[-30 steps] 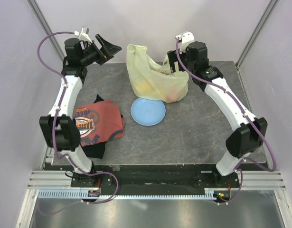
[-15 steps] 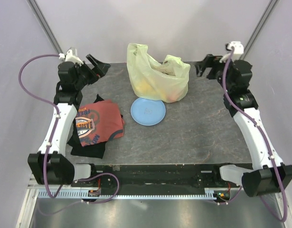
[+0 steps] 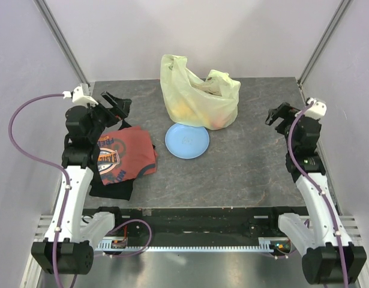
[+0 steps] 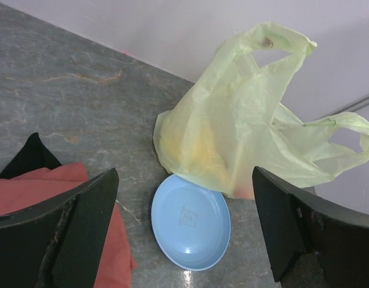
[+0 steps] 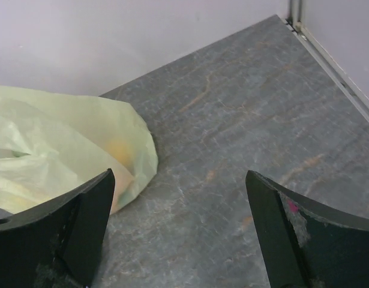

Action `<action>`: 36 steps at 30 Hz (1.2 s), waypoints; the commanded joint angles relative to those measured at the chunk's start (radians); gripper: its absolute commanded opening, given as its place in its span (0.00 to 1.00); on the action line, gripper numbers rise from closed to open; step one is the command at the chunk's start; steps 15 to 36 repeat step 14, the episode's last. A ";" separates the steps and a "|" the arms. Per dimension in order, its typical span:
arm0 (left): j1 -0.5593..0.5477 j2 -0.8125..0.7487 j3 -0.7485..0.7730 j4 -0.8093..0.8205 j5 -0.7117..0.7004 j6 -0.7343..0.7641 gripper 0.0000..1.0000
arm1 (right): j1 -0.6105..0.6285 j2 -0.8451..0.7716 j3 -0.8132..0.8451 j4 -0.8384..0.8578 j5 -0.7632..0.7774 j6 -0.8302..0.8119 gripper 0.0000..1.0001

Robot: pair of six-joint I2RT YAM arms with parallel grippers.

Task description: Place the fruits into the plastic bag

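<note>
**Fruit bagged: hold off and check**

Status: the plastic bag [image 3: 199, 99] sits at the far middle of the bench [image 3: 250, 162], handles up, and its lower edge meets the far rim of the blue plate [image 3: 187, 141]. The fruits [image 4: 193, 150] show only as yellow-orange and reddish patches through the film. No fruit lies on the plate or on the bare bench. The left jaws and right jaws are both spread wide and carry nothing. Each hangs near its own side of the bench, well apart from the bag.

Judgement: loading looks complete, so the step in hand is a clean stand-off.
- Keep both sets of jaws spread and clear of the handles, since thin film snags easily.
- Do not nudge the bag. It slumps, and a push could roll fruit towards the mouth.
- Look over the bench edges for strays before you call it done.

Not resolvable:
- You cannot count or tell apart the fruit, and no green one can be made out.
- The bag's far side is hidden.
- Anything under the red T-shirt [image 3: 121, 156] is hidden.
- The right wrist view cuts off most of the bag.
</note>
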 commanded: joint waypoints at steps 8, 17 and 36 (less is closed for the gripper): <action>0.001 -0.069 -0.006 -0.011 -0.057 0.101 0.99 | 0.002 -0.110 -0.109 0.077 0.104 -0.043 0.98; 0.001 -0.085 -0.006 -0.010 -0.073 0.106 0.99 | 0.003 -0.123 -0.124 0.079 0.105 -0.048 0.98; 0.001 -0.085 -0.006 -0.010 -0.073 0.106 0.99 | 0.003 -0.123 -0.124 0.079 0.105 -0.048 0.98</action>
